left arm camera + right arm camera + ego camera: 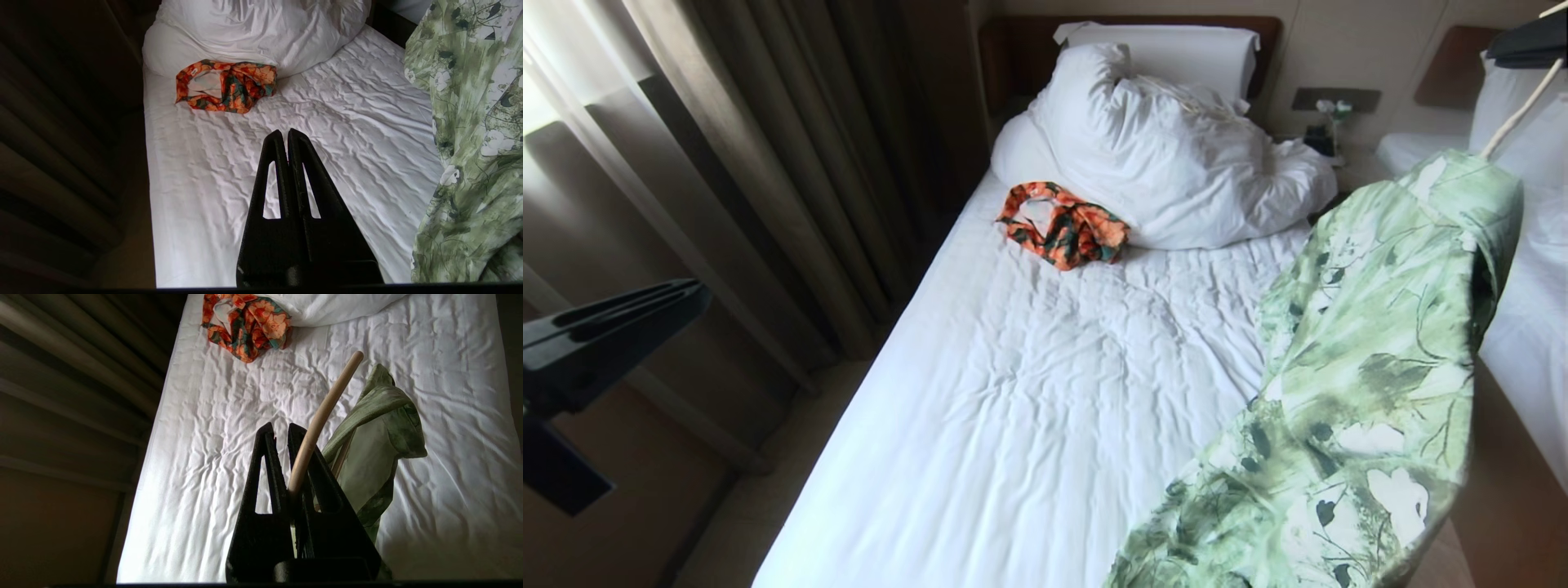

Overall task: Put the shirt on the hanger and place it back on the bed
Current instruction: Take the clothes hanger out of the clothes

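Right gripper (282, 430) pinches the hanger (322, 416), seemingly bearing the shirt (1372, 367).

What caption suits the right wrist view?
Right gripper shut on the hanger, green shirt draped from it above the bed.

The bed's (1029, 392) middle lay open; the orange garment (1063, 224) and duvet (1176, 155) crowded its head, the hanging shirt (1364, 367) its right edge.

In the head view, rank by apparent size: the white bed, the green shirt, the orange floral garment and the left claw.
1. bed
2. shirt, held near the camera, so it looks bigger than it is
3. left claw, much closer than the garment
4. orange floral garment.
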{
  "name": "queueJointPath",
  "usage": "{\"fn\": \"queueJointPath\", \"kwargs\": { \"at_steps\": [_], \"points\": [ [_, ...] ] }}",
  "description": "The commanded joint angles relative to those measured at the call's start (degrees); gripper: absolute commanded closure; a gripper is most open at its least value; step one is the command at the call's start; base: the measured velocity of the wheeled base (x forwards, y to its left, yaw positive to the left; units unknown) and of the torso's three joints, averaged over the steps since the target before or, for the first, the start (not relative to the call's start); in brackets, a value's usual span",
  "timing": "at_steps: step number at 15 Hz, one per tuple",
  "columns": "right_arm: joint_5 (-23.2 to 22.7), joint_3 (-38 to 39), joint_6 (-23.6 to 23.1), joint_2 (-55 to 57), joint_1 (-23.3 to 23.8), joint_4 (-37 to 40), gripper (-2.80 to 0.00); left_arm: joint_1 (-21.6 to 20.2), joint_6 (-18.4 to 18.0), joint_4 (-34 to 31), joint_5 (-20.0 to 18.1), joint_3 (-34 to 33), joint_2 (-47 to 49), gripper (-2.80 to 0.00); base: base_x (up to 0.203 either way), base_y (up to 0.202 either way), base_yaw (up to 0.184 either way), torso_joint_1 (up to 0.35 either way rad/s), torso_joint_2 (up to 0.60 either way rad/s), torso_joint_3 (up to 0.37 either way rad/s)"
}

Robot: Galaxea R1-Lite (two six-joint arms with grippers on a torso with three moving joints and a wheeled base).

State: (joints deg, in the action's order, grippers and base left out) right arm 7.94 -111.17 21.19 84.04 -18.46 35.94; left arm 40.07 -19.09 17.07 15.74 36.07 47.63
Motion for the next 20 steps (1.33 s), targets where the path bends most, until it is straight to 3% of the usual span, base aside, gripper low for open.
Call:
{"fn": "queueJointPath", "kwargs": {
  "at_steps": [1, 7, 10, 14, 18, 20],
  "points": [
    [0.1, 0.2, 0.1, 0.2, 0.1, 0.2, 0.0, 0.0, -0.2, 0.2, 0.1, 0.1, -0.3, 0.0, 0.0, 0.0, 0.0, 0.144, -0.32, -0.197],
    [-0.1, 0.3, -0.6, -0.5, 0.1, -1.5, 0.0, 0.0, -0.2, 0.1, 0.1, 0.1, -0.5, 0.0, 0.0, 0.0, 0.0, 0.103, -0.24, -0.134],
    [0.3, 0.0, -3.5, -0.7, 0.1, -3.0, 0.0, 0.0, -0.2, 0.1, 0.3, 0.4, -0.6, 0.0, 0.0, 0.0, 0.0, 0.0, 0.0, 0.0],
    [13.1, -0.6, -5.4, 2.1, -1.0, -7.1, 0.0, 0.0, -0.1, -0.1, 1.4, -0.1, -0.8, 0.0, 0.0, 0.0, 0.0, 0.0, 0.0, 0.0],
    [13.8, -0.6, -1.8, 3.4, -2.5, -8.2, 0.0, 0.8, 0.0, 0.1, 1.7, 0.1, 2.6, 0.0, 0.0, 0.0, 0.0, 0.0, 0.0, 0.0],
    [14.7, -0.5, 0.4, 4.2, -3.3, -8.0, 0.0, 3.5, 2.1, 0.3, 1.5, 0.4, 6.3, 0.0, 0.0, 0.0, 0.0, 0.0, 0.0, 0.0]
  ]
}}
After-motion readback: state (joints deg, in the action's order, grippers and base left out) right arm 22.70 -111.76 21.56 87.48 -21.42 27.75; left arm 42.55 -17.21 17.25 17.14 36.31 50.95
